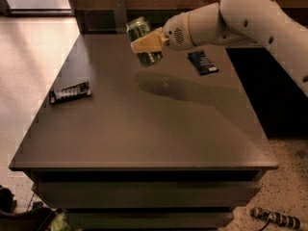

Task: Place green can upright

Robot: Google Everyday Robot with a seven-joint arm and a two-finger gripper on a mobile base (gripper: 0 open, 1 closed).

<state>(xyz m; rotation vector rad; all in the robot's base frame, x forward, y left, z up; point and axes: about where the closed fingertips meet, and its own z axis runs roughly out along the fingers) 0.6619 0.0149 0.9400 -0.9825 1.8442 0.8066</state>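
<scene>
The green can (143, 40) hangs in the air above the far middle of the dark table (144, 129). It stands nearly upright, slightly tilted, with its silver top showing. My gripper (147, 43) reaches in from the right on a white arm (240, 18). Its tan fingers (148, 44) are closed around the can's middle. The can's shadow (166, 85) lies on the tabletop below and to the right.
A dark snack-bar wrapper (70, 92) lies near the table's left edge. Another dark wrapper (202, 62) lies at the far right, under the arm. A grey panel (119, 14) stands behind the table's far edge. Pale floor lies to the left.
</scene>
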